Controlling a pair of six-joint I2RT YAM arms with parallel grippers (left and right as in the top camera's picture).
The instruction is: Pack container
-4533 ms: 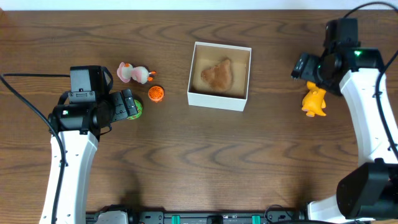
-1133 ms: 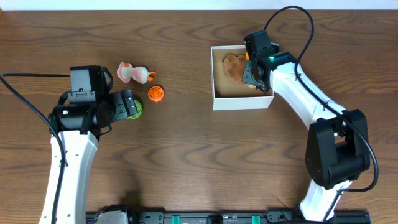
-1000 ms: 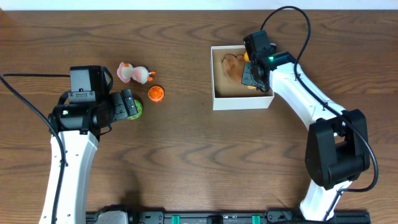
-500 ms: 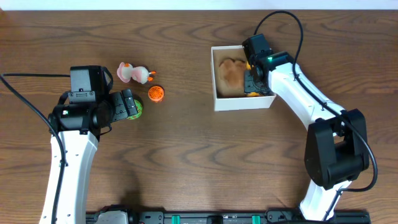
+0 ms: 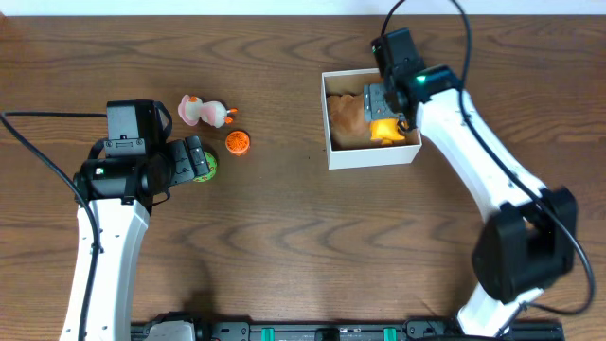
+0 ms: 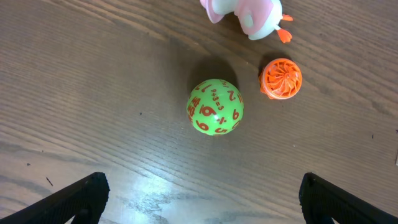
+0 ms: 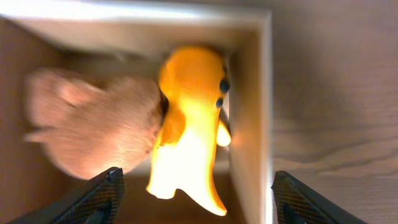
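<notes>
The container (image 5: 374,155) is a white box with a tan inside, at the back right of the table. In it lie a brown plush toy (image 5: 347,112) and a yellow toy (image 5: 384,129), the yellow one against the right wall. My right gripper (image 5: 382,102) hovers open just above them. The right wrist view shows its jaws (image 7: 202,199) spread wide, with the yellow toy (image 7: 189,124), the brown toy (image 7: 93,130) and the box wall (image 7: 250,155) between them. My left gripper (image 5: 194,159) is open and empty, well above a green ball (image 6: 215,107).
A pink and white duck toy (image 5: 204,112) and a small orange ball (image 5: 237,142) lie at the left, beside the green ball. They also show in the left wrist view, the orange ball (image 6: 281,78) right of the green one and the duck (image 6: 249,12) at the top edge.
The right gripper has let go of the yellow toy, which now lies in the box, and has drawn back upward. The left arm has not moved.
</notes>
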